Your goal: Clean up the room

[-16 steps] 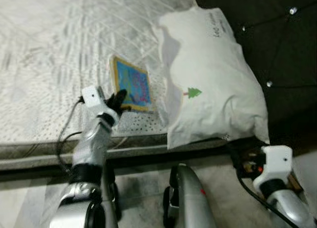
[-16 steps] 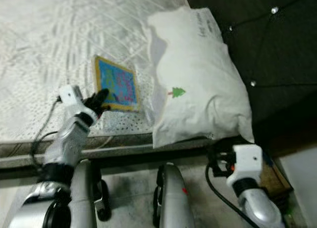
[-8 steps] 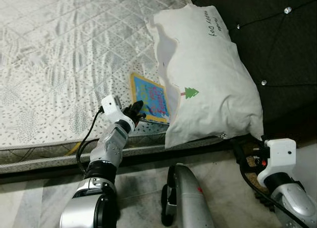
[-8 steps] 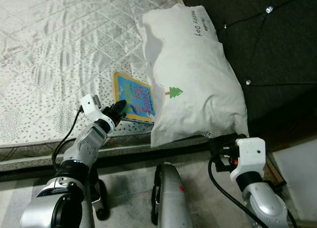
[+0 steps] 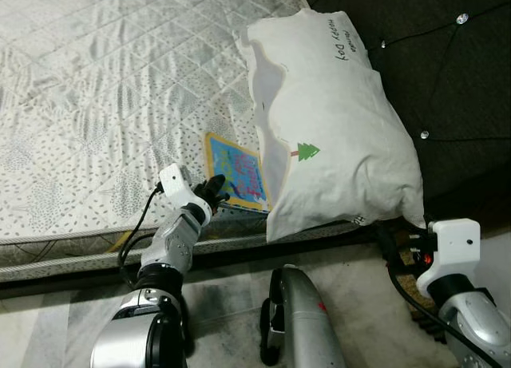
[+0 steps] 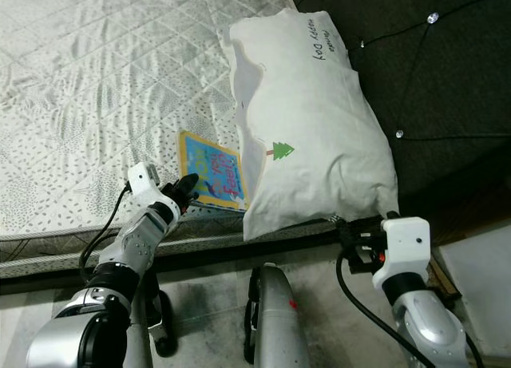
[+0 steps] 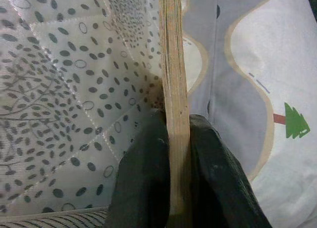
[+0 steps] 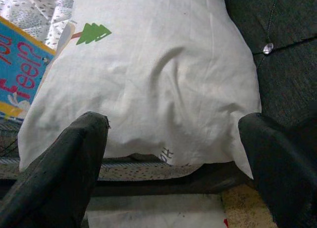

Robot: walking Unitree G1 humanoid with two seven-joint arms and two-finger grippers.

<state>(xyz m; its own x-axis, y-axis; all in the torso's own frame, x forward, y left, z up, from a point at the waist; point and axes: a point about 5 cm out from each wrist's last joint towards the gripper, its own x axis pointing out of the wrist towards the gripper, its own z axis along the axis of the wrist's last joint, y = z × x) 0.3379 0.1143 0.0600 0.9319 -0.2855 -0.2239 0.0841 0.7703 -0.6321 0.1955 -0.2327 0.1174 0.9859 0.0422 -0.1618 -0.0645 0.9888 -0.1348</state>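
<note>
The left gripper [image 5: 214, 189] has its two black fingers pinched tight on the edge of a picture book [image 5: 236, 171]. The book lies on the mattress [image 5: 96, 104], near its front edge, just beside the white pillow [image 5: 335, 128]. The right gripper [image 8: 173, 154] is spread wide apart, low by the pillow's corner.

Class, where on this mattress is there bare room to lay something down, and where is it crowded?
Free: the mattress left of the book. Crowded: the near right corner, where book, pillow and left tool meet.
</note>
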